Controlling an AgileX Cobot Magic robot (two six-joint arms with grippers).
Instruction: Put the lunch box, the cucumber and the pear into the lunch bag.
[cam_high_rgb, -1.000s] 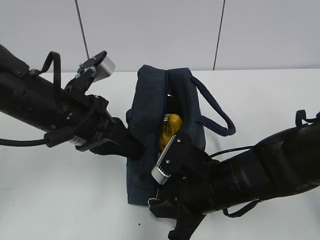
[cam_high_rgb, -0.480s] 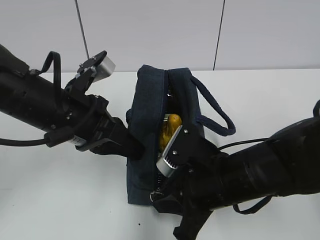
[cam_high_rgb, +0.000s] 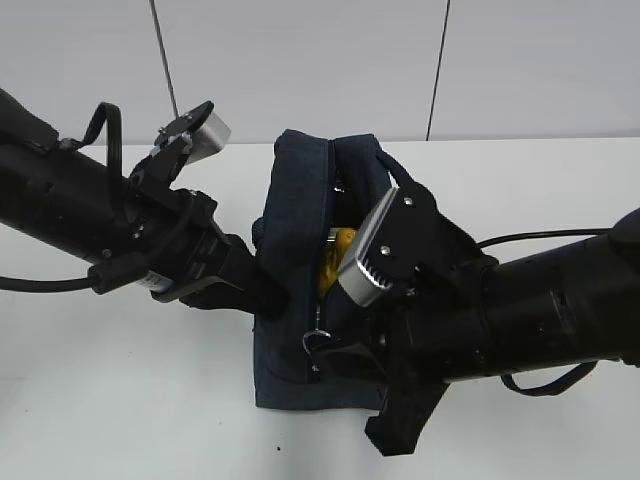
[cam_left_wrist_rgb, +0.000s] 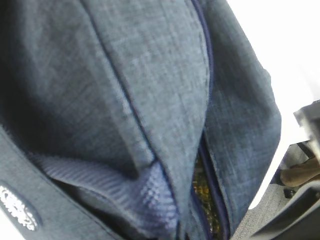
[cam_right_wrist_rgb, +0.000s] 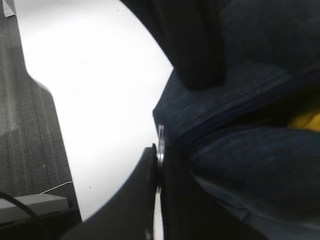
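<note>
surface: white table (cam_high_rgb: 120, 400)
bag: lunch bag (cam_high_rgb: 300, 200) center, pear (cam_high_rgb: 338, 250) inside
left gripper (cam_high_rgb: 268, 298): pinched bag's 9 o'clock side
right gripper (cam_high_rgb: 335, 360): clamped on zipper ring pull (cam_high_rgb: 316, 342)
risk: ring could slip, zipper jam on fabric

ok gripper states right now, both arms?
Left gripper: shut, pinching the lunch bag side fabric.
Right gripper: shut on the zipper ring pull.

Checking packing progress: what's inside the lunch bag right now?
Through the open zipper gap of the lunch bag, only the yellow-orange pear shows. The bag's fabric and the right arm cover the rest, so the lunch box and cucumber cannot be confirmed.
</note>
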